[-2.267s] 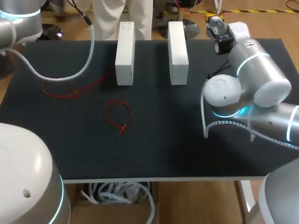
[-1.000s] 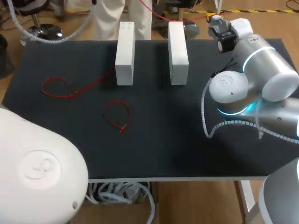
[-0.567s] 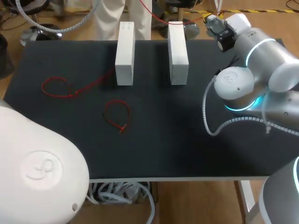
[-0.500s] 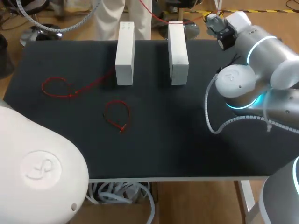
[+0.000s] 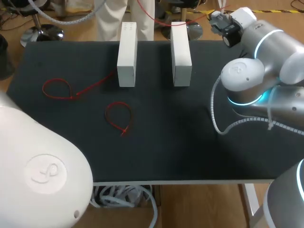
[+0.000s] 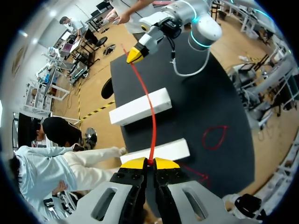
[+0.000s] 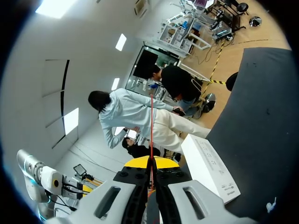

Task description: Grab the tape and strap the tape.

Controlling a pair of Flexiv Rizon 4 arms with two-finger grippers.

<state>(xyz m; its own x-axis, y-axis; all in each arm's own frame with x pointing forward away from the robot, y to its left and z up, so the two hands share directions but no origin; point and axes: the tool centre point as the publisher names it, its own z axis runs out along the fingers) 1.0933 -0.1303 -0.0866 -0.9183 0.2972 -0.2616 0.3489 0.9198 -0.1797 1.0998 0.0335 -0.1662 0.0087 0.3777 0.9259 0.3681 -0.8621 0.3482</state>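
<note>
A straight red tape tie (image 6: 150, 112) hangs stretched in the air between my two grippers, above the table's far edge. In the left wrist view my left gripper (image 6: 150, 161) is shut on one end, and the strand runs to my right gripper (image 6: 135, 55) beyond the two white blocks. In the right wrist view my right gripper (image 7: 150, 161) is shut on the tie (image 7: 151, 126), which runs straight ahead. The head view shows the right gripper (image 5: 214, 15) at the far right edge and part of the tie (image 5: 164, 22); the left gripper is out of that view.
Two white blocks (image 5: 127, 54) (image 5: 180, 47) stand side by side at the back of the black table (image 5: 190, 142). Two looped red ties lie on it: one (image 5: 118, 116) mid-left, one (image 5: 57, 89) further left with a long tail. My left arm's base (image 5: 42, 175) fills the near left corner.
My right arm has shifted a little to the right, but its gripper has barely moved. The left arm's cable no longer crosses the table. Both grips on the tie hold.
</note>
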